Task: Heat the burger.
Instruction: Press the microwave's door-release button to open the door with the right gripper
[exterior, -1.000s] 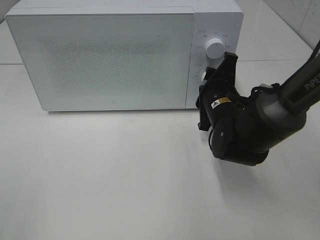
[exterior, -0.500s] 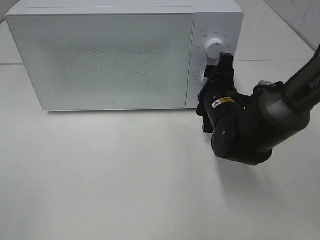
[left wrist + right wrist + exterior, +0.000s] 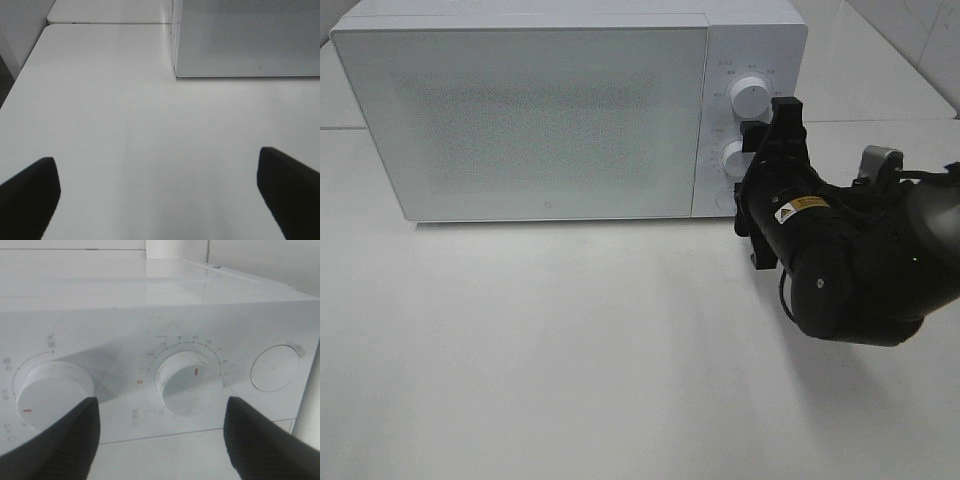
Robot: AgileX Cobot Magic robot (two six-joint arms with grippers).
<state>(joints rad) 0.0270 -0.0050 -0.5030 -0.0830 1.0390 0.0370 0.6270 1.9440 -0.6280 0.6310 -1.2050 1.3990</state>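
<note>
- My right pincer point(image 3: 160, 440) stands open, its black fingers point(image 3: 55, 437) spread to either side of the white round timer dial point(image 3: 189, 383), just short of it.
- Flanking that dial are a second white knob point(image 3: 50, 395) and a round white button point(image 3: 275, 367).
- Around them is the white box-shaped microwave point(image 3: 520, 110), door shut, on the white table point(image 3: 570, 380).
- My left pincer point(image 3: 160, 200) hangs open over the table, near the microwave's corner.
- Where the burger is, I cannot tell.

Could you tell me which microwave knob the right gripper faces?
The numbered knob, centred between the open fingers of the right gripper; the other knob sits aside.
</note>
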